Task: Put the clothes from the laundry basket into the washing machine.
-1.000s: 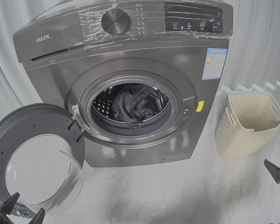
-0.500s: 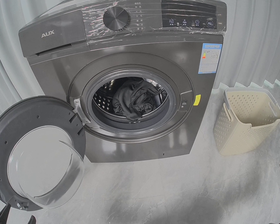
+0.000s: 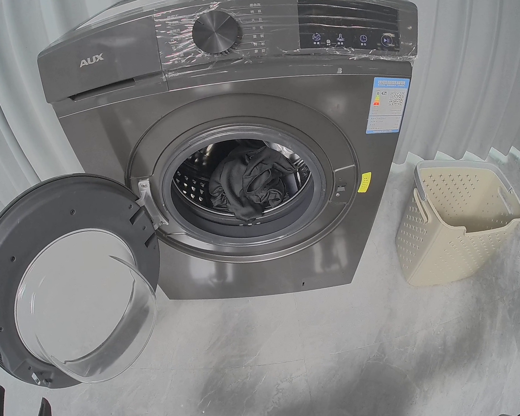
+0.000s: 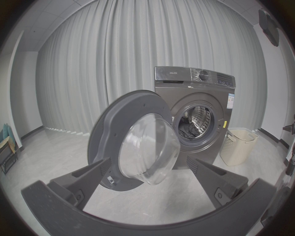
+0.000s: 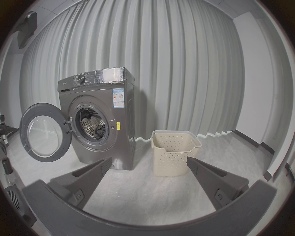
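The left gripper (image 4: 147, 161) has its jaws spread wide, holding nothing. The open door (image 4: 104, 135) hangs just ahead of them, with the washer (image 4: 196, 92) beyond it. Dark clothes (image 3: 248, 179) lie heaped in the drum (a single bundle, as far as can be told), well apart from both sets of jaws. The right gripper (image 5: 149, 159) is likewise spread and holds nothing. The basket (image 5: 172, 159) stands on the floor ahead of its jaws, not touching them, just beside the washer.
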Controlling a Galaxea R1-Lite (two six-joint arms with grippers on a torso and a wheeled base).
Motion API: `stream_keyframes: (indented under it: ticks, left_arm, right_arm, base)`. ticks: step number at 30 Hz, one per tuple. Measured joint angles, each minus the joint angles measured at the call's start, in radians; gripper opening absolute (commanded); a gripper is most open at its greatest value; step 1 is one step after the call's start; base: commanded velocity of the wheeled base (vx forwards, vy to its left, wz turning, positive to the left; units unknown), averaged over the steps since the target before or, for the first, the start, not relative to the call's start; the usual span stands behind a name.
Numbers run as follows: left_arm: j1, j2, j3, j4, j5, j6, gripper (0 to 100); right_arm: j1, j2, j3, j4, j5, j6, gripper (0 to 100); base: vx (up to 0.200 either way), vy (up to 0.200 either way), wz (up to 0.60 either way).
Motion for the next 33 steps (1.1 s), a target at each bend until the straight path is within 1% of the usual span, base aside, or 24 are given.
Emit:
stream_keyframes:
  ticks: [2, 5, 8, 9, 13, 14, 16, 19, 21, 24, 28, 30, 33]
  left_arm:
    - [0.035, -0.016, 0.0, 0.001, -0.018, 0.003, 100]
    - [0.067, -0.042, 0.0, 0.005, -0.055, 0.003, 100]
    - [0.077, -0.053, 0.0, 0.011, -0.082, 0.001, 100]
    - [0.08, -0.056, 0.0, 0.018, -0.09, 0.001, 100]
    - [0.085, -0.064, 0.0, 0.031, -0.105, 0.002, 100]
    - [0.086, -0.065, 0.0, 0.031, -0.109, 0.0, 100]
    - [0.086, -0.067, 0.0, 0.037, -0.126, -0.006, 100]
    - [0.087, -0.068, 0.0, 0.057, -0.166, -0.011, 100]
    - [0.087, -0.069, 0.0, 0.064, -0.183, -0.013, 100]
    - [0.087, -0.069, 0.0, 0.071, -0.197, -0.018, 100]
    - [0.086, -0.069, 0.0, 0.074, -0.196, -0.028, 100]
    - [0.086, -0.069, 0.0, 0.075, -0.195, -0.028, 100]
    - [0.087, -0.069, 0.0, 0.075, -0.195, -0.025, 100]
  right_arm:
    - [-0.036, -0.019, 0.0, 0.005, 0.001, -0.001, 100]
    - [-0.11, -0.053, 0.0, 0.032, 0.03, -0.012, 100]
    - [-0.138, -0.076, 0.0, 0.052, 0.049, -0.021, 100]
    - [-0.14, -0.085, 0.0, 0.062, 0.051, -0.025, 100]
    - [-0.137, -0.105, 0.0, 0.074, 0.02, -0.034, 100]
    - [-0.137, -0.108, 0.0, 0.074, 0.022, -0.033, 100]
    - [-0.137, -0.113, 0.0, 0.075, 0.051, -0.029, 100]
    - [-0.137, -0.117, 0.0, 0.087, 0.143, -0.009, 100]
    - [-0.137, -0.119, 0.0, 0.128, 0.179, 0.005, 100]
    - [-0.137, -0.12, 0.0, 0.16, 0.186, 0.017, 100]
    - [-0.137, -0.121, 0.0, 0.157, 0.188, 0.035, 100]
    - [-0.135, -0.121, 0.0, 0.157, 0.188, 0.029, 100]
    - [-0.135, -0.121, 0.0, 0.158, 0.189, 0.024, 100]
  base:
    - [0.0, 0.0, 0.0]
    - [0.0, 0.0, 0.0]
    - [0.0, 0.0, 0.0]
    - [0.0, 0.0, 0.0]
    - [0.0, 0.0, 0.0]
    - [0.0, 0.0, 0.0]
    - [-0.1, 0.0, 0.0]
    - [-0.2, 0.0, 0.0]
    - [-0.2, 0.0, 0.0]
    - [-0.2, 0.0, 0.0]
    - [0.0, 0.0, 0.0]
    - [0.0, 0.0, 0.0]
    - [0.0, 0.2, 0.0]
